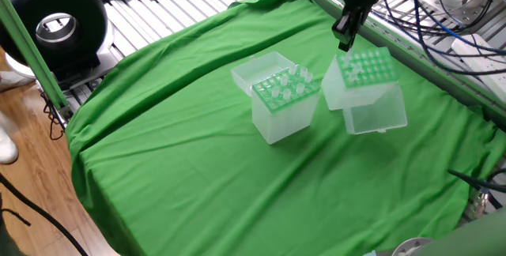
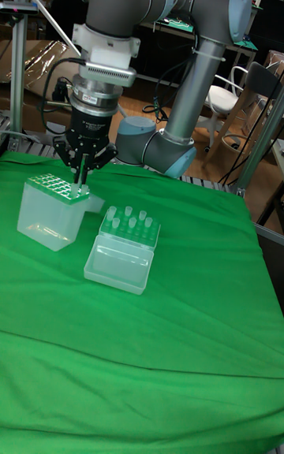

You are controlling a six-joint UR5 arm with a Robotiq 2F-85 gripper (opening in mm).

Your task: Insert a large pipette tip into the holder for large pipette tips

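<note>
The holder for large pipette tips (image 1: 367, 67) (image 2: 49, 185) is a translucent box with a bright green grid top, and its clear lid (image 1: 377, 118) hangs open at the front. My gripper (image 1: 345, 43) (image 2: 80, 179) hovers over the holder's back-left corner, pointing down. Its fingers are shut on the large pipette tip (image 2: 80, 186), a thin whitish cone. The cone's lower end reaches the green plate; I cannot tell whether it sits in a hole.
A second translucent box with a paler top holding several clear tips (image 1: 285, 90) (image 2: 131, 225) stands beside the holder, its lid (image 1: 259, 69) (image 2: 117, 264) open. Green cloth (image 1: 198, 177) covers the table. Cables and metal rails (image 1: 451, 43) run behind the holder.
</note>
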